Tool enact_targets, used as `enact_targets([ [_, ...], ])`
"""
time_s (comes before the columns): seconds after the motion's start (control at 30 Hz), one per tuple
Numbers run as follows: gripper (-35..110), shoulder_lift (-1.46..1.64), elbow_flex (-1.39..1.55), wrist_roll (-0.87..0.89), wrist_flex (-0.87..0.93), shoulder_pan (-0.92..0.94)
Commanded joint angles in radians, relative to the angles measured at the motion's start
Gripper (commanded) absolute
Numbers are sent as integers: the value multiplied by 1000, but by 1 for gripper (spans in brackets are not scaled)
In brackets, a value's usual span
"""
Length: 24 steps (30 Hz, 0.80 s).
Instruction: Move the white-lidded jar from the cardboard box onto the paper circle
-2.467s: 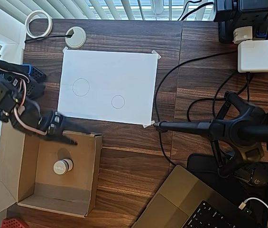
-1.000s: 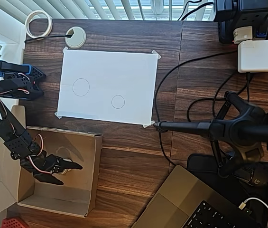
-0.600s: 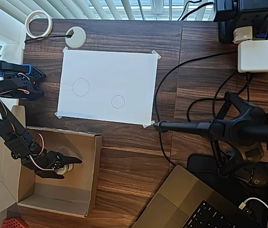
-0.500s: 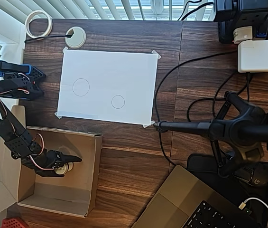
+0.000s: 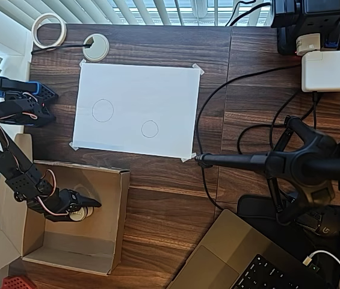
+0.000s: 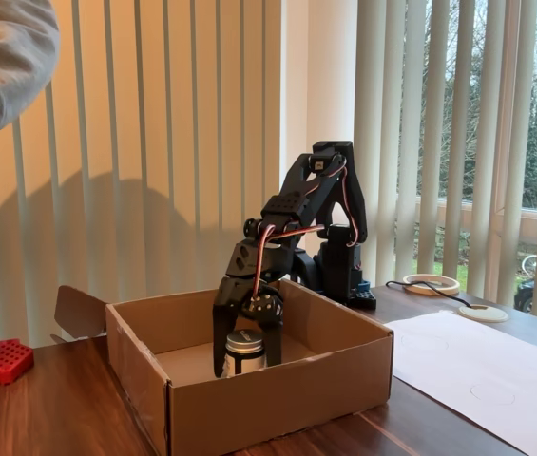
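Jar (image 6: 244, 349) sits inside box (image 6: 278, 418) near surface's front-left corner; end effector (image 6: 240, 356) down round it, fingers still closing, grip looks about made. Lift & carry to small circle (image 5: 150, 129) not yet done

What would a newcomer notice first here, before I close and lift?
The black claw reaching down into the cardboard box, its fingers on either side of the white-lidded jar; whether they grip it yet is unclear. In the overhead view, the white paper sheet taped to the dark table, with the paper circle waiting bare.
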Motion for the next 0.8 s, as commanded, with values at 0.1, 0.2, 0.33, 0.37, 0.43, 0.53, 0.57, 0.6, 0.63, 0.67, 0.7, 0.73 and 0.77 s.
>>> enact_targets([
  [0.1,21,110,-64,9,-2,3],
  [0.2,18,110,-64,11,-3,0],
  [0.33,14,117,-64,26,-5,-8],
  [0.37,13,123,-66,32,-8,-11],
  [0.43,11,146,-74,52,-11,-21],
  [0.53,8,206,-84,74,-15,-35],
  [0.57,8,229,-87,77,-15,-40],
  [0.6,7,252,-91,81,-15,-43],
  [0.63,6,276,-94,89,-15,-49],
  [0.67,5,302,-94,94,-15,-54],
  [0.7,5,330,-94,100,-14,-60],
  [0.73,5,359,-94,107,-11,-69],
  [0.77,4,390,-94,117,-9,-81],
])
